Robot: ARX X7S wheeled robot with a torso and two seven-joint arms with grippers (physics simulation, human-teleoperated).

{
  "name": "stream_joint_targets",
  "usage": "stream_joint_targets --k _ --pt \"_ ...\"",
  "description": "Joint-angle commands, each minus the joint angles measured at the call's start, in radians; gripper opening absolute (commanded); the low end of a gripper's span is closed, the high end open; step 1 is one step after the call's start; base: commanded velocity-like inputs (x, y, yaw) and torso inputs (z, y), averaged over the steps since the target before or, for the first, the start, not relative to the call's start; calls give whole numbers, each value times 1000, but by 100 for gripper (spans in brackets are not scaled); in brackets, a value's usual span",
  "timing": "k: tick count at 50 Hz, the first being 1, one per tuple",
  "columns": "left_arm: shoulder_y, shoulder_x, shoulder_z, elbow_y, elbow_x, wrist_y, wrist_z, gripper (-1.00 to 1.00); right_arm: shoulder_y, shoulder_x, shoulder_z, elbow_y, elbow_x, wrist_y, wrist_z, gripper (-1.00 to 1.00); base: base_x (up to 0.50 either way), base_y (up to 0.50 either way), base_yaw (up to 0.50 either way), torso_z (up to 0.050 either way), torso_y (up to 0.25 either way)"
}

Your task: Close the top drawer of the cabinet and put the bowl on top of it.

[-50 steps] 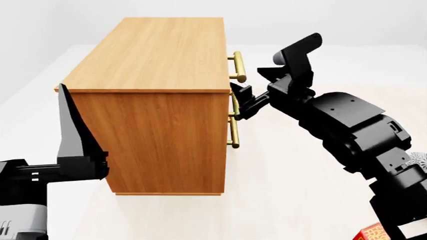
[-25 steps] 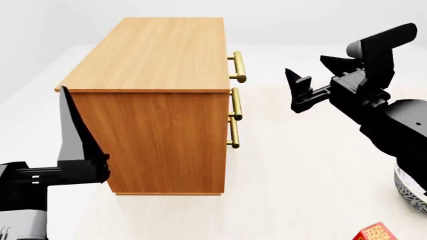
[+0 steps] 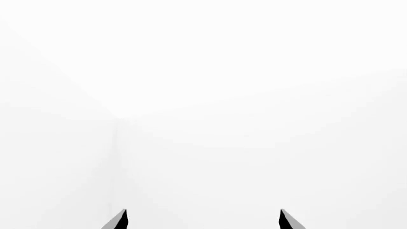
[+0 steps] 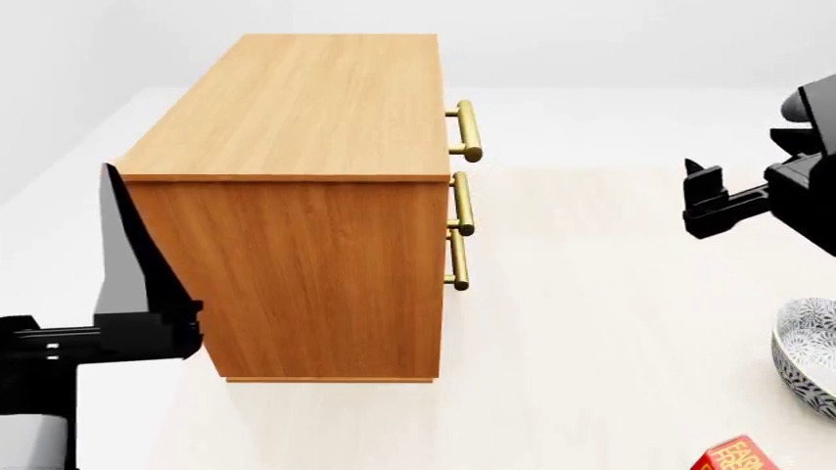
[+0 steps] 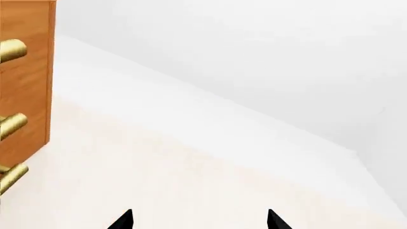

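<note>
**Drawer flush, bowl pickup is next**

Nearest, bottom right of the head view: corner of a red printed box (image 4: 735, 456) on the floor. Just behind it, the bowl (image 4: 808, 354), white with dark leaf pattern outside, speckled grey inside, upright on the pale floor, partly cut off by the frame edge. Nothing touches it.

Bottom left: left gripper (image 4: 131, 284), a black wedge close against the cabinet's near left corner. Its wrist view shows only two fingertips spread apart against blank white, nothing between them, so released and empty.

Middle: the cabinet (image 4: 307, 264), orange-brown wood, its top bare. Three brass handles run down its right face. The top drawer (image 4: 443, 127) appears flush with the two below; the handles line up one above the other, no front stands proud. Judged closed.

Further back, right edge: right gripper (image 4: 706, 196), in the air and well apart from the handles. Its wrist view shows two tips spread with nothing held, handles at the frame's side. Released.

Step in hand, by my reading: closing is done, and the bowl step has not begun. The next move calls for the right arm to swing down toward the bowl, take it by the rim, lift it clear of the cabinet's top edge and set it flat there. The rim grip must be firm enough that the bowl does not tip.
</note>
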Motion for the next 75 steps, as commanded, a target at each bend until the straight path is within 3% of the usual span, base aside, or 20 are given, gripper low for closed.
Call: stream_joint_targets --k 1,15,40,57,75 --pt "15 -10 -18 14 -17 1 -2 100 54 48 -87 22 -93 98 -69 100 0 0 0 0 0" --pt "35 -17 -26 24 -24 6 -4 100 237 42 -308 23 -253 326 -309 100 0 0 0 0 0" --pt "40 -28 -31 25 -33 9 -12 100 219 111 -326 83 -198 475 -346 100 0 0 0 0 0" --pt "30 -32 -23 14 -34 8 -15 100 112 133 -260 135 -74 438 -310 100 0 0 0 0 0" --pt "5 -45 -26 7 -52 -11 -18 100 -29 79 -181 296 22 300 -239 100 0 0 0 0 0"
